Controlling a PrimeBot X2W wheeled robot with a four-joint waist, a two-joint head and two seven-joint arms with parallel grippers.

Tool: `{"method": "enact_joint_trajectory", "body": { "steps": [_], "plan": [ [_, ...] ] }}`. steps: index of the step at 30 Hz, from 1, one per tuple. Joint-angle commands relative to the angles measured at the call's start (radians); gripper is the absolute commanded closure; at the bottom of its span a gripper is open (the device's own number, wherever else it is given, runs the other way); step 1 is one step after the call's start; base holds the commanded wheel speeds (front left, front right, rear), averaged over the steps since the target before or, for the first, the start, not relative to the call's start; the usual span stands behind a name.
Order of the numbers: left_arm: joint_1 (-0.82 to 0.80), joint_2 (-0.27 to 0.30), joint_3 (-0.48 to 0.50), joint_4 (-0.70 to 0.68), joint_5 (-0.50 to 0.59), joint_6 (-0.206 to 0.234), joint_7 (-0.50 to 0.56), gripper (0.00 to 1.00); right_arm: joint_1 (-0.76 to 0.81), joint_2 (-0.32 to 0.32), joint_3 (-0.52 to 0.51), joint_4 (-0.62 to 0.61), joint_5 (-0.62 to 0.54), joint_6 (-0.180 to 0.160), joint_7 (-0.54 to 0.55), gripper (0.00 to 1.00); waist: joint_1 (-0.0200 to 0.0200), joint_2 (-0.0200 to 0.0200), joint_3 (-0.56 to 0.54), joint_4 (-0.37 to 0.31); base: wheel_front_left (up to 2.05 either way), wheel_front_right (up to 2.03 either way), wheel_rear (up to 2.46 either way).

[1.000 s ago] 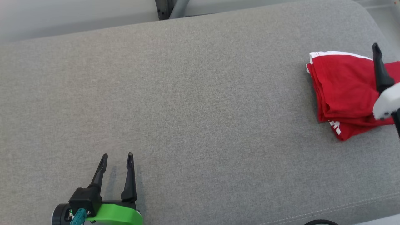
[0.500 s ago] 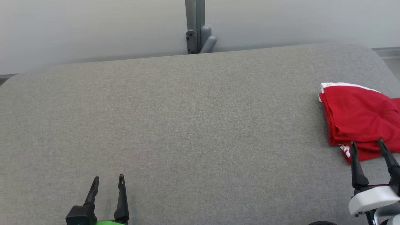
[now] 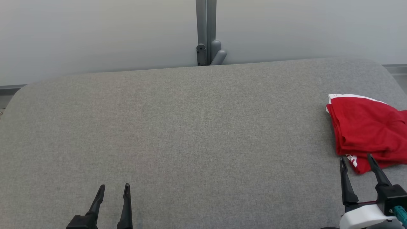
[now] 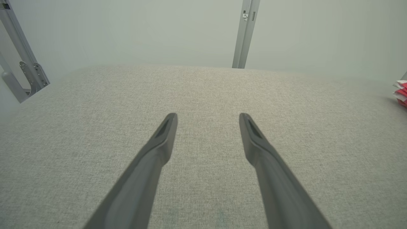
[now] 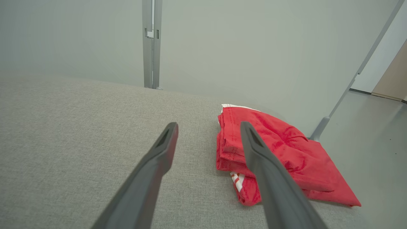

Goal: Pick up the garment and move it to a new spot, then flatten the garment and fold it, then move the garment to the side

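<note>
Right pincer [image 3: 355, 156] has drawn back off the folded red garment [image 3: 365, 127], which now lies just beyond its wide, empty tips. Left pincer [image 3: 114, 184], equally wide, hangs well apart over the grey surface [image 3: 190, 127]; the job looks done.

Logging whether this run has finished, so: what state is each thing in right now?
Red garment: folded, lying at the right end of the grey cushion.
Left gripper: open, empty, over bare cushion.
Right gripper: open, empty, at the garment's near edge; contact unclear.
</note>
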Motion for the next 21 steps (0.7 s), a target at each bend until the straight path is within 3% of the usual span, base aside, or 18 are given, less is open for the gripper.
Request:
{"method": "enact_joint_trajectory", "body": {
  "steps": [1, 20, 21],
  "plan": [
    [-0.011, 0.002, 0.003, -0.001, -0.003, -0.003, -0.002, 0.00, -0.012, -0.002, 0.000, -0.005, -0.009, -0.002, -0.002, 0.00, 0.0001, 0.0000, -0.001, -0.001, 0.00, 0.00, 0.00],
    [-0.017, 0.002, 0.005, 0.010, 0.000, -0.020, -0.002, 0.00, -0.029, 0.004, 0.020, -0.002, 0.003, -0.002, -0.003, 0.00, 0.0001, 0.0000, -0.017, 0.002, 0.00, 0.00, 0.00],
    [-0.013, 0.002, 0.015, 0.007, -0.002, -0.017, -0.002, 0.00, -0.034, 0.003, 0.031, 0.000, -0.001, -0.002, -0.003, 0.00, 0.0001, 0.0000, -0.017, -0.026, 0.00, 0.00, 0.00]
  ]
}}
